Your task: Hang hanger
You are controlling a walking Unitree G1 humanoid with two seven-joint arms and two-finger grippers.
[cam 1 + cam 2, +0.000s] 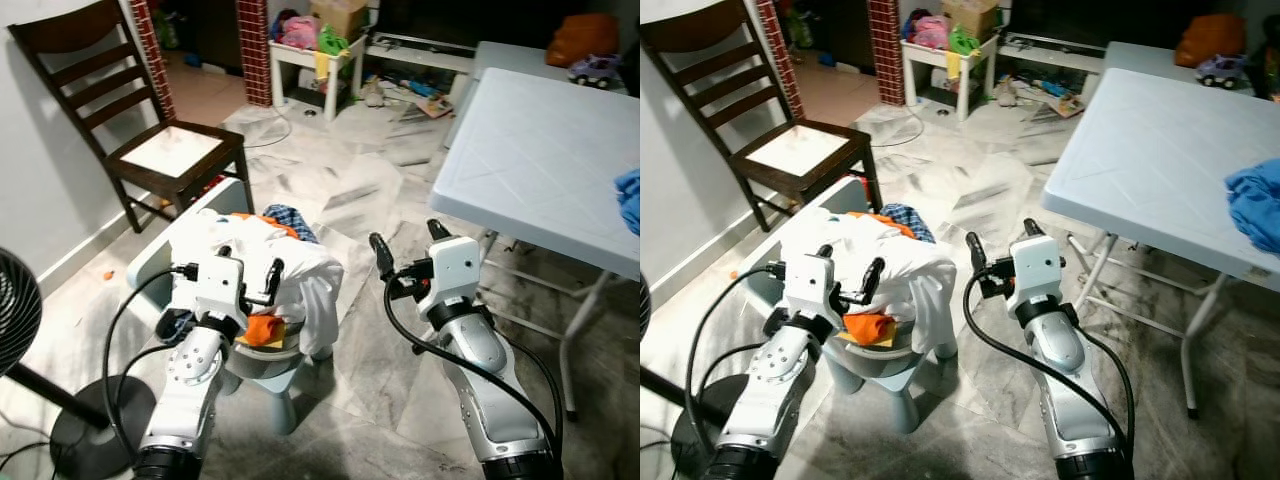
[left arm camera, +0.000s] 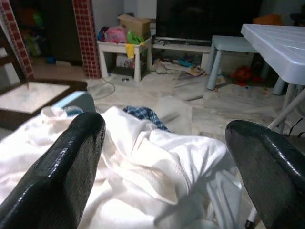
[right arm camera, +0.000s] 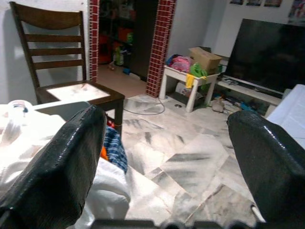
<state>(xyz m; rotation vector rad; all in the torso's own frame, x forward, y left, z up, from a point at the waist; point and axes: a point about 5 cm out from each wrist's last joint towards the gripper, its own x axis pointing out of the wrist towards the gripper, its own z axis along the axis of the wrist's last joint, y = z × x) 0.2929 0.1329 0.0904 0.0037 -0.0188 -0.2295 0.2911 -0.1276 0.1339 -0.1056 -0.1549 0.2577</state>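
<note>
A heap of clothes lies on a small pale-blue plastic chair (image 1: 283, 392) just in front of me. A white garment (image 1: 300, 270) is on top, with an orange cloth (image 1: 264, 328) under it and a blue checked cloth (image 1: 290, 218) behind. My left gripper (image 1: 250, 258) hovers open just above the white garment (image 2: 143, 176), nothing between its fingers. My right gripper (image 1: 405, 235) is open in the air to the right of the heap, over the marble floor, also holding nothing. From the right wrist, the heap's edge (image 3: 28, 138) lies to one side of the right gripper (image 3: 167, 119).
A dark wooden chair (image 1: 150, 150) stands against the left wall. A white folding table (image 1: 540, 150) at right carries a blue cloth (image 1: 1255, 200) and a toy car (image 1: 595, 68) is on another table behind it. A black fan (image 1: 15, 310) stands at near left. A cluttered small white table (image 1: 315, 50) is far back.
</note>
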